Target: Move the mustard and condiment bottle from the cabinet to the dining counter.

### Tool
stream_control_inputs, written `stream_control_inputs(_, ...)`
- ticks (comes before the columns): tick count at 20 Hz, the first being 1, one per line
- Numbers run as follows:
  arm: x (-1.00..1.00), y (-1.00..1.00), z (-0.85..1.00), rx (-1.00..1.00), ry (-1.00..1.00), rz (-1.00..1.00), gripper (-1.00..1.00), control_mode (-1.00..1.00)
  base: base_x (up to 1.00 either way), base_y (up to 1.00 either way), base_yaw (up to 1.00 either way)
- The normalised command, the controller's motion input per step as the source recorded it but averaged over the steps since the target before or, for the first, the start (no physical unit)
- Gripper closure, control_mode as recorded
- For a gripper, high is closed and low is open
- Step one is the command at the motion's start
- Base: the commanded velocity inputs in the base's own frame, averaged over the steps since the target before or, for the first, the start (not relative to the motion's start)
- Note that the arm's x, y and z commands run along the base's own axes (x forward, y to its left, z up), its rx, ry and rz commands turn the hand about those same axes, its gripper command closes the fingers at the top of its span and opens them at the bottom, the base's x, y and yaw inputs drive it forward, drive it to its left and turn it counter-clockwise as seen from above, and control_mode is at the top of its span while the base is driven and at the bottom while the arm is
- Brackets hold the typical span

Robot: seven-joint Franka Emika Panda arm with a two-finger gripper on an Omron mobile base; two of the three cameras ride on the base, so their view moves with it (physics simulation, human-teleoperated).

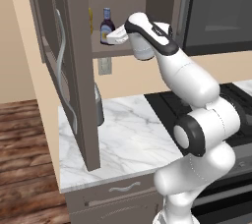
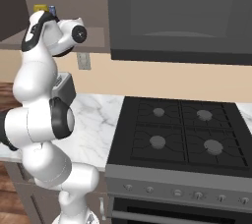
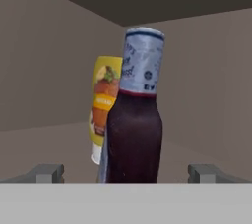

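condiment bottle (image 3: 134, 120) upright, mustard (image 3: 104, 105) behind, in cabinet (image 1: 74, 70)

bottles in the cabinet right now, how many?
2. The condiment bottle stands upright in front, centred between the open hand's fingertips. The mustard is behind it, partly covered. Others could be hidden.
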Motion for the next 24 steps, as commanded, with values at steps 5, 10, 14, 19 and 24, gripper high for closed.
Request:
stream_control_inputs(5, 0.04, 0.08, -0.02, 0.00, 0.00, 0.00, -1.00, -1.00, 0.00, 0.00, 0.00)
stream_control_inputs(10, 0.02, 0.05, -0.03, 0.00, 0.00, 0.01, -1.00, -1.00, 0.00, 0.00, 0.00)
stream_control_inputs(14, 0.00, 0.00, -0.04, 0.00, 0.00, 0.04, -1.00, -1.00, 0.00, 0.00, 0.00)
stream_control_inputs(19, 0.00, 0.10, -0.07, 0.00, 0.00, 0.04, 1.00, -1.00, 0.00, 0.00, 0.00)
stream_control_inputs(24, 0.06, 0.36, -0.10, 0.00, 0.03, 0.02, 1.00, -1.00, 0.00, 0.00, 0.00)
